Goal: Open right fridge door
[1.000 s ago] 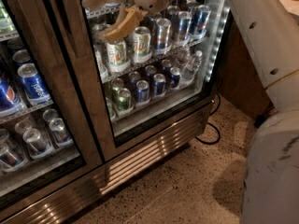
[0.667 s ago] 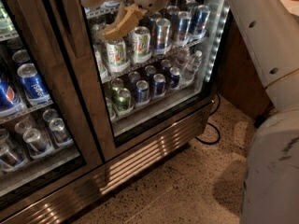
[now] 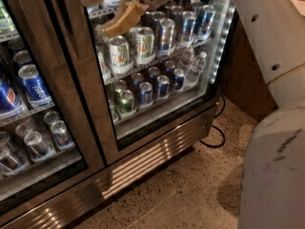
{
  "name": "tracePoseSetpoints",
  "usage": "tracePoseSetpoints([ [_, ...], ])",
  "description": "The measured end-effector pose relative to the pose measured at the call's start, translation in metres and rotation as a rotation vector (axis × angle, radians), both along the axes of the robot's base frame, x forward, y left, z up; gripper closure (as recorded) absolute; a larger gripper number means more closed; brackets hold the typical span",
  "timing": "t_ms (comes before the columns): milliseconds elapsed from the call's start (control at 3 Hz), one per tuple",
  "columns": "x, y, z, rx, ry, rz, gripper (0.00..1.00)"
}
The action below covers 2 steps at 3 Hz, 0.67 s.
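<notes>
While the right fridge door [image 3: 159,68] stands closed, my gripper [image 3: 96,16] hangs before its glass.
Fingers spread, holding nothing.

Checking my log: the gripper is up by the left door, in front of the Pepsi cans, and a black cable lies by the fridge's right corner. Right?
Wrong door. The camera view shows the gripper up at the top of the right fridge door. The black cable does lie by the right corner.

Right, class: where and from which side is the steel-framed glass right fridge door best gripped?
Likely the steel-framed right fridge door's long vertical steel bar handle on its left edge, from the front, fingers straddling the upright bar. The tan gripper hangs open just right of it.
</notes>
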<state>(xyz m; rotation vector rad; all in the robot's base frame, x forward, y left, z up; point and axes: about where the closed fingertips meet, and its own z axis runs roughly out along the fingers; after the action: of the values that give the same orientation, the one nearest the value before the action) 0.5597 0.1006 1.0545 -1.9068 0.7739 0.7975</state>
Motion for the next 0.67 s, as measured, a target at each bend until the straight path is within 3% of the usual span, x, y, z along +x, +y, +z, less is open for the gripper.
tracePoseSetpoints([
  [667,-0.0030,0.0189,0.0110,0.006,-0.008,0.041,0.45],
])
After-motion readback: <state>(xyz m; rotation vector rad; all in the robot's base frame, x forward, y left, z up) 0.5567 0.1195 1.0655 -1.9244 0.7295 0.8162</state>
